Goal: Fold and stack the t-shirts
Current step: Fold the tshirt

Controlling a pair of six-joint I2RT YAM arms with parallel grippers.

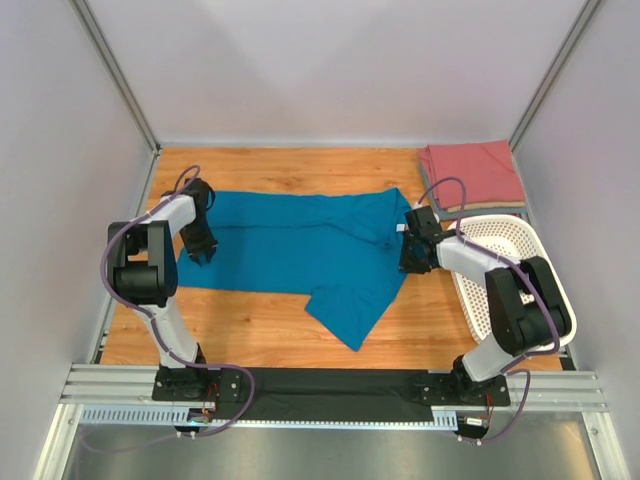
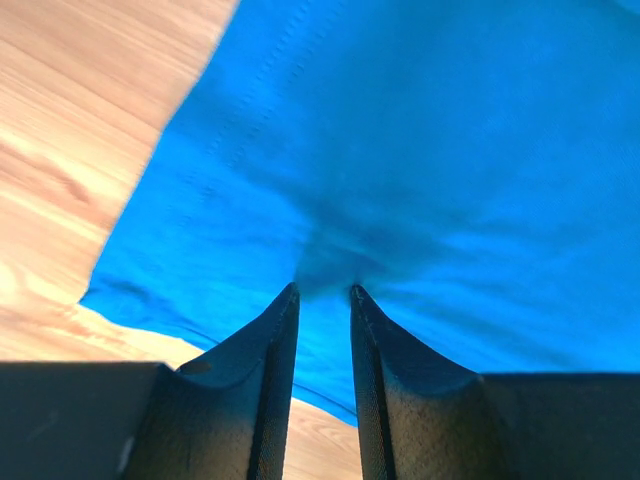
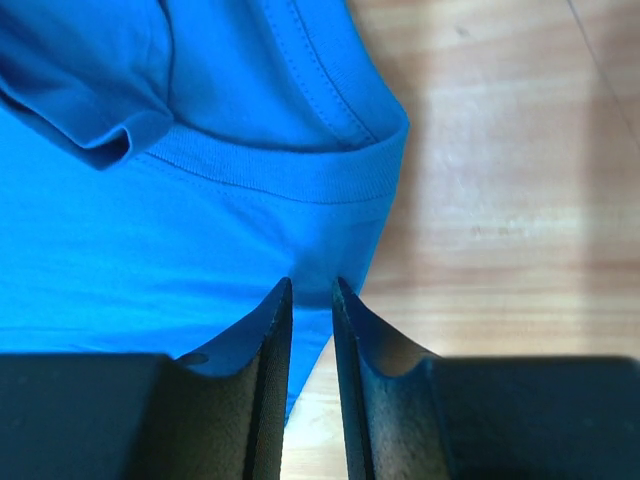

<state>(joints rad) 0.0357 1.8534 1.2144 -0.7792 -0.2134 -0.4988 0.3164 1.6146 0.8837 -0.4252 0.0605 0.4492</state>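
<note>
The teal shirt (image 1: 300, 255) lies spread mid-table; folded shirts (image 1: 472, 175) sit at two o'clock. Wrist views alone show the left gripper (image 2: 323, 292) and right gripper (image 3: 311, 284) each empty over teal cloth.

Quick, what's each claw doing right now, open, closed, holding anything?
Left claw: closed, empty, over the teal-blue t-shirt near its left edge.
Right claw: closed, empty, over the same shirt by the collar.
</note>
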